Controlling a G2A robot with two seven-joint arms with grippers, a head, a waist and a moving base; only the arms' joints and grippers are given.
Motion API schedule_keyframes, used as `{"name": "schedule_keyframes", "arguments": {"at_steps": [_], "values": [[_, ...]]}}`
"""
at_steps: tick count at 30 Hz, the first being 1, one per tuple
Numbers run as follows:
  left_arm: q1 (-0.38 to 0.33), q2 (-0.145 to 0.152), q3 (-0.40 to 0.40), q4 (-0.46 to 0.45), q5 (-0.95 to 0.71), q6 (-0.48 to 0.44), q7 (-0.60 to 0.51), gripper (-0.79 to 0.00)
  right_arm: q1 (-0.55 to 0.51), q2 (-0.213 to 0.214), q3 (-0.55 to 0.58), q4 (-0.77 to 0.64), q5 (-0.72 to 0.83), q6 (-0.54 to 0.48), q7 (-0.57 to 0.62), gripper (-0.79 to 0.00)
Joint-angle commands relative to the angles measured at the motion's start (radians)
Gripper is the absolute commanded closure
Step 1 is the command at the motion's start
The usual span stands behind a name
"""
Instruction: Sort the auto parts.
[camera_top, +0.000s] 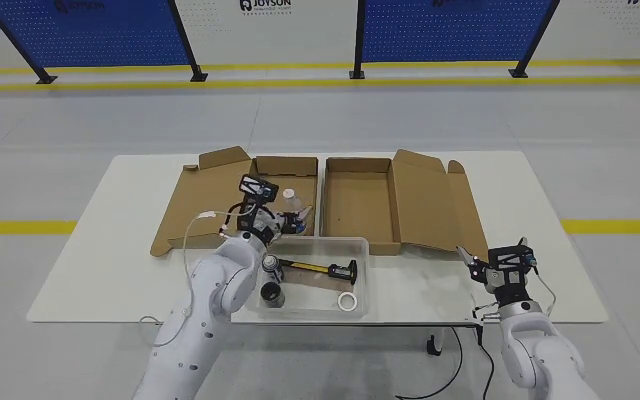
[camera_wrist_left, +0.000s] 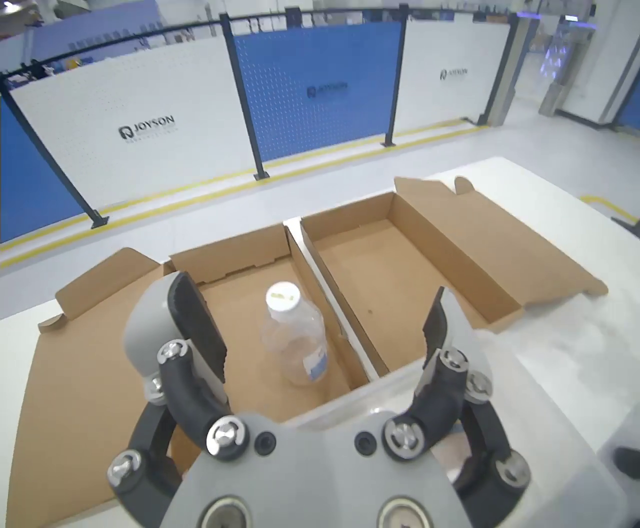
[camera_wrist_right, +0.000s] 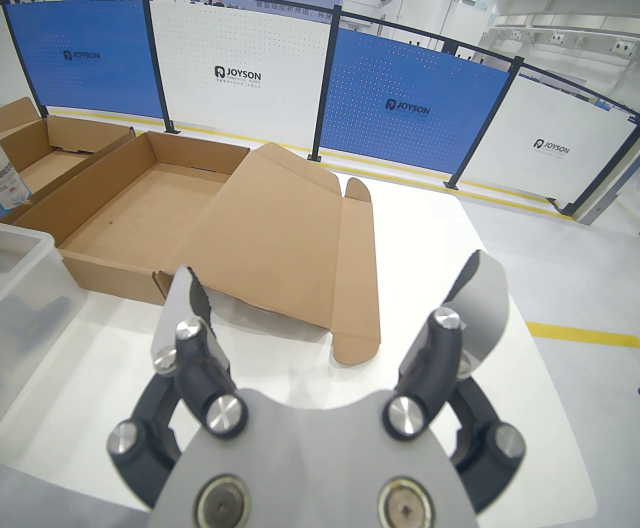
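The left carton (camera_top: 228, 205) lies upper left of centre in the top view. A clear bottle (camera_top: 292, 203) with a white cap is inside it, apparently upright, close to the wall next to the right carton (camera_top: 358, 205). In the left wrist view the bottle (camera_wrist_left: 297, 340) shows at frame centre, beyond the left gripper (camera_wrist_left: 311, 289) and in line with the gap between its fingers (camera_wrist_left: 195, 320), touching neither. These fingers are spread wide and carry nothing.

Judgement: the bottle counts as placed, and the parts left to sort sit in the translucent bin (camera_top: 360, 275) at lower centre of the top view. The bin's far rim (camera_wrist_left: 340, 405) shows beneath the left gripper, so the contents lie behind the fingers, toward the lower edge of the top view. The coming move therefore calls for a pull-back and descent. The left arm is the nearer one.

Bin contents, left to right:
- Two dark cylinders (camera_top: 271, 280) sit one above the other in frame.
- A tool (camera_top: 310, 268) with a yellow-and-black shaft lies with its long axis across the frame.
- A white ring (camera_top: 347, 301) lies flat at the lower right corner.

The right carton is open, with its lid flap folded out to the right. The right gripper (camera_top: 497, 262) is at lower right over the worktop (camera_top: 420, 290), well apart from the bin. Its fingers (camera_wrist_right: 192, 300) are likewise spread and grasp nothing.
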Motion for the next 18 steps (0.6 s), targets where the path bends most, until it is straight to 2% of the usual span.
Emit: {"name": "schedule_keyframes", "arguments": {"at_steps": [1, 8, 12, 18], "values": [[0.020, 0.004, -0.006, -0.039, -0.025, -0.039, -0.090, -0.785, 0.000, 0.000, 0.000, 0.000, 0.000, 0.000, 0.000, -0.785], [0.057, 0.024, -0.032, -0.125, -0.042, -0.176, -0.343, -0.785, 0.000, 0.000, 0.000, 0.000, 0.000, 0.000, 0.000, -0.785], [0.079, 0.033, -0.056, -0.177, -0.120, -0.222, -0.453, -0.785, 0.000, 0.000, 0.000, 0.000, 0.000, 0.000, 0.000, -0.785], [0.085, 0.050, -0.067, -0.187, -0.159, -0.341, -0.609, -0.785, 0.000, 0.000, 0.000, 0.000, 0.000, 0.000, 0.000, -0.785]]}}
